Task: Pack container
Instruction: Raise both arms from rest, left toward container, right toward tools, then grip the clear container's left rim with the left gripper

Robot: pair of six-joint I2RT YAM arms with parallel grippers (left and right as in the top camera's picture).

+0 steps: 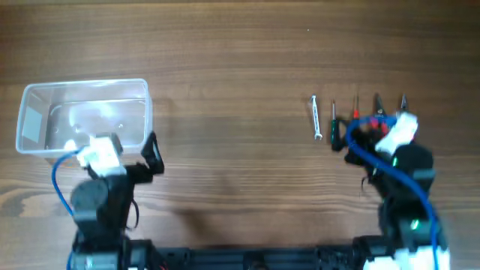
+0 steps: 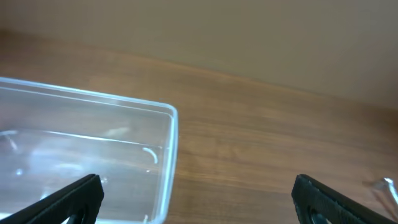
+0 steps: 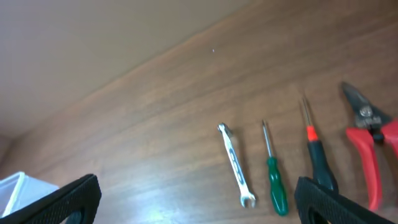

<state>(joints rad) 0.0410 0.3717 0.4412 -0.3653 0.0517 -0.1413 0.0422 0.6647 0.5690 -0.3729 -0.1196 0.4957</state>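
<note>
The clear plastic container stands empty at the left of the table; its right rim shows in the left wrist view. My left gripper is open and empty at the container's near right corner, spanning that corner in its own view. My right gripper is open and empty just in front of a row of tools. The row holds a silver wrench, a green screwdriver, a red-and-black screwdriver and red pliers.
In the overhead view the wrench and green screwdriver lie left of my right gripper, with more tool tips behind it. The wooden table stretches between container and tools. A container corner shows at far left.
</note>
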